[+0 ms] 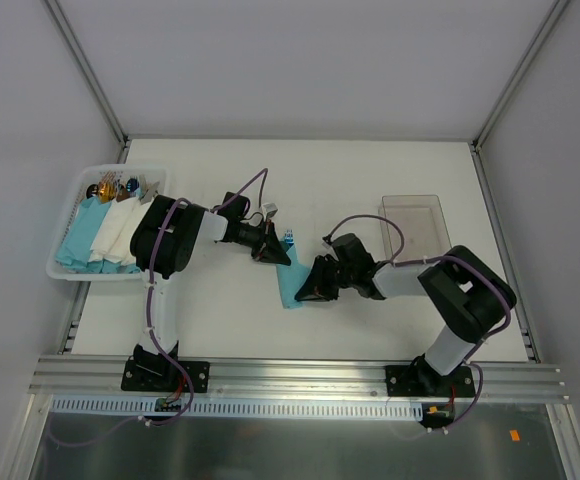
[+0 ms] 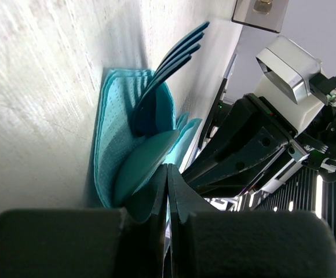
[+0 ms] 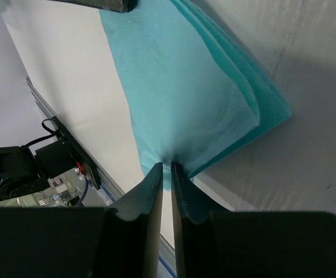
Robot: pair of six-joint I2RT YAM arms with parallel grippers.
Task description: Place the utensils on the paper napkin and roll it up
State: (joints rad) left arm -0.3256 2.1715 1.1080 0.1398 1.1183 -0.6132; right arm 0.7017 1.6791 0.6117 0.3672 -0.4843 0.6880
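Note:
The teal paper napkin (image 1: 290,287) lies mid-table between my two grippers, partly folded over the utensils. In the left wrist view the napkin (image 2: 111,127) wraps a teal fork (image 2: 176,58) and a teal spoon (image 2: 145,163), whose heads stick out. A utensil tip shows in the top view (image 1: 288,238). My left gripper (image 1: 276,256) (image 2: 169,174) is shut, pinching a thin napkin edge at the utensil end. My right gripper (image 1: 306,290) (image 3: 167,169) is shut on the opposite edge of the folded napkin (image 3: 179,98). The utensil handles are hidden inside the napkin.
A white basket (image 1: 67,272) at the left edge holds teal and white napkin bundles and small items. A clear plastic tray (image 1: 417,222) sits at the right back. The right arm's wrist (image 2: 255,139) is close in front of the left gripper.

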